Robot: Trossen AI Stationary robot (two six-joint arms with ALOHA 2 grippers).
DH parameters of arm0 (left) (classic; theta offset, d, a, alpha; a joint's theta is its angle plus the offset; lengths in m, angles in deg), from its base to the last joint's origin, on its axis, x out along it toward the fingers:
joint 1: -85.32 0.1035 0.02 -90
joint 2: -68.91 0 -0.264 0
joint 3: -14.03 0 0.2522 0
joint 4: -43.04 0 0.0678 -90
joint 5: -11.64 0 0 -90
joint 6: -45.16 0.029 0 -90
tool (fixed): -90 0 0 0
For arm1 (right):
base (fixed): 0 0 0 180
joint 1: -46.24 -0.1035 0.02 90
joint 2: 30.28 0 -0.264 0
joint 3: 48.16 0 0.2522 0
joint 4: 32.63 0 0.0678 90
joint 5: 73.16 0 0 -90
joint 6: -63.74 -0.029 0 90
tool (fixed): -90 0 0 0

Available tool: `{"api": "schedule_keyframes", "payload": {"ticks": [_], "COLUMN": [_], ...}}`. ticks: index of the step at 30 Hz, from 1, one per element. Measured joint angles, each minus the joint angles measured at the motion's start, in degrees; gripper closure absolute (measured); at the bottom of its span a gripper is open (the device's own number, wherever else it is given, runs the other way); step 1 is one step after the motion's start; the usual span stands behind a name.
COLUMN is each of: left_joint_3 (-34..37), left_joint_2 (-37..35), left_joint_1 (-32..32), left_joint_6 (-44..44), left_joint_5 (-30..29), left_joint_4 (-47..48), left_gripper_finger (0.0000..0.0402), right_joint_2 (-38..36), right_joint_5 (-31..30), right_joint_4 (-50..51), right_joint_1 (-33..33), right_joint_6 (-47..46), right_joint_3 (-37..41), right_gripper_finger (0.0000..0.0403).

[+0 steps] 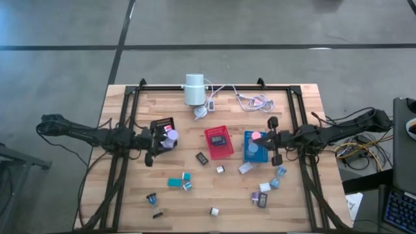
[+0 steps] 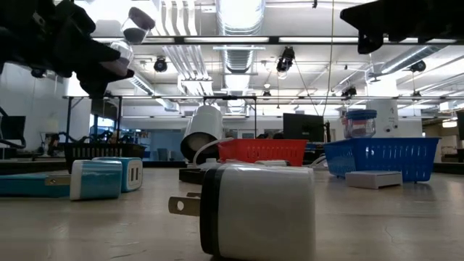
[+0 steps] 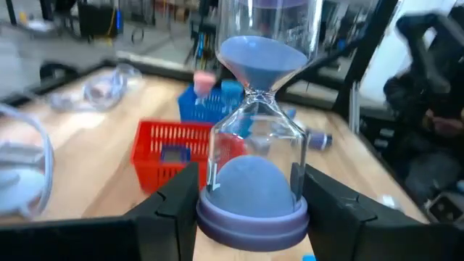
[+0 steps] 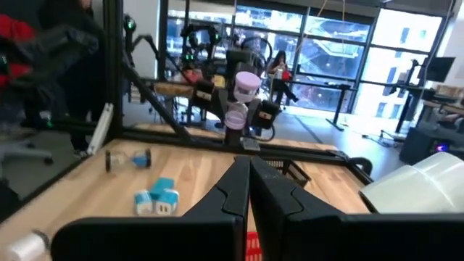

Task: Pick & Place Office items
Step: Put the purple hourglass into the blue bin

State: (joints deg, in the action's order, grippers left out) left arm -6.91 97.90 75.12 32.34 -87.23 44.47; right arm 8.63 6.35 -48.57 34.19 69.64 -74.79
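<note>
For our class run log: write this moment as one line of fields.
left gripper: shut on hourglass, raised by black tray | right gripper: shut, empty, over blue tray | red tray: mid-table

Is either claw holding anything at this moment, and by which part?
The left claw holds a lilac hourglass upright, fingers on either side of its lower bulb just above the base. The right claw is shut and holds nothing.

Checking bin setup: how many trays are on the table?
3. Black tray beside the left hand, which grips an hourglass; red tray mid-table; blue tray right of it, by the shut right hand. None seem hidden.
</note>
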Motion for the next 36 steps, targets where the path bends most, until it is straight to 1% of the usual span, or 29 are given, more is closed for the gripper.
{"api": "schedule_keyframes", "payload": {"ticks": [2,6,8,11,17,20,24,27,31,34,36], "left_joint_3": [-1.67,-7.10,-11.07,-18.45,-35.62,-43.54,-52.36,-57.53,-63.25,-67.08,-69.33], "left_joint_2": [0.27,2.01,3.55,6.88,17.46,23.74,31.96,37.51,44.35,49.00,51.74], "left_joint_1": [0.00,0.02,0.02,0.02,0.00,0.00,0.00,0.00,0.00,0.00,0.10], "left_joint_6": [-0.62,-0.73,-0.71,0.35,3.17,3.97,5.38,6.82,9.43,11.46,12.66], "left_joint_5": [0.11,-0.15,-0.18,-0.13,0.39,2.30,4.05,6.72,10.96,12.91,13.66], "left_joint_4": [4.19,14.39,18.78,26.92,43.06,51.07,58.49,61.58,63.38,64.37,64.86], "left_gripper_finger": [0.0223,0.0223,0.0223,0.0223,0.0223,0.0223,0.0223,0.0223,0.0223,0.0223,0.0223], "right_joint_2": [1.25,4.73,6.67,9.43,14.68,17.77,22.22,25.21,28.19,30.15,31.01], "right_joint_5": [-0.31,-3.00,-3.21,-3.18,-3.16,-3.16,-3.12,-2.72,-2.70,-2.64,-2.59], "right_joint_4": [-0.82,-4.72,-6.61,-8.60,-8.35,-8.11,-6.91,-5.22,-3.29,-2.50,0.31], "right_joint_1": [0.00,-0.02,0.00,-0.04,-0.04,-0.04,-0.04,-0.04,-0.04,-0.08,-0.07], "right_joint_6": [1.25,2.87,4.57,6.82,11.23,14.16,20.29,22.62,24.97,25.80,25.78], "right_joint_3": [0.00,0.00,0.00,-0.21,-3.88,-6.27,-9.99,-13.11,-17.02,-19.66,-21.70], "right_gripper_finger": [0.0394,0.0394,0.0389,0.0372,0.0309,0.0271,0.0218,0.0180,0.0134,0.0105,0.0090]}}
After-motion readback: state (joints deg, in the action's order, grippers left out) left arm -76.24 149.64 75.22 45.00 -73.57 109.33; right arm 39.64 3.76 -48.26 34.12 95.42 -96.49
